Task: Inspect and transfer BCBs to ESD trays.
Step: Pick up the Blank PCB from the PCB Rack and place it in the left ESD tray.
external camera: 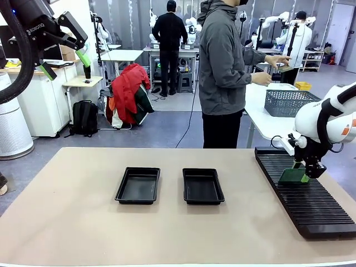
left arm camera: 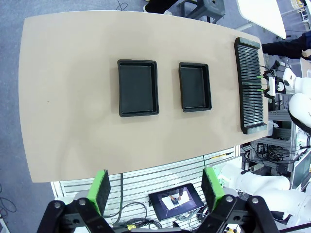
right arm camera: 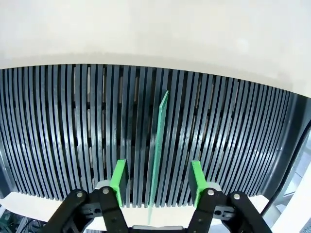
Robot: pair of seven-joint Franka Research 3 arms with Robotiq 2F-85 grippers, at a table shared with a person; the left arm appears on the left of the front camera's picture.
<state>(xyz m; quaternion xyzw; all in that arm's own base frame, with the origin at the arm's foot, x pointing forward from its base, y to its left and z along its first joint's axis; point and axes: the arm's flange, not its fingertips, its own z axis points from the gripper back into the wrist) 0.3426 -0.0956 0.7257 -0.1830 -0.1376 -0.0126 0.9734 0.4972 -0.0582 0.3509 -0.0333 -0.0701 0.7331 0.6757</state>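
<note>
BCB (right arm camera: pixel 158 145) stands on edge in a slot of the rack (right arm camera: pixel 73 136). Its long axis runs along the slot, i.e. across the rack's width, w/ the thin top edge up toward the wrist cam. It's near upright, maybe a slight lean. In front view the BCB (external camera: pixel 293 177) sits in the rack's far half, face toward the robot.

Right fingers (right arm camera: pixel 119 179) straddle it, one each side, narrowed approx. halfway. There's a gap on both sides, so no contact.

Left fingers (left arm camera: pixel 101 187) are spread wide, holding nothing, high above the worktop (external camera: pixel 72 222) at its left.

The 2 trays (external camera: pixel 138 185) lie side by side mid-worktop, long axes pointing away from the robot, well apart from the rack at right.

A person (external camera: pixel 222 72) stands at the far side.
</note>
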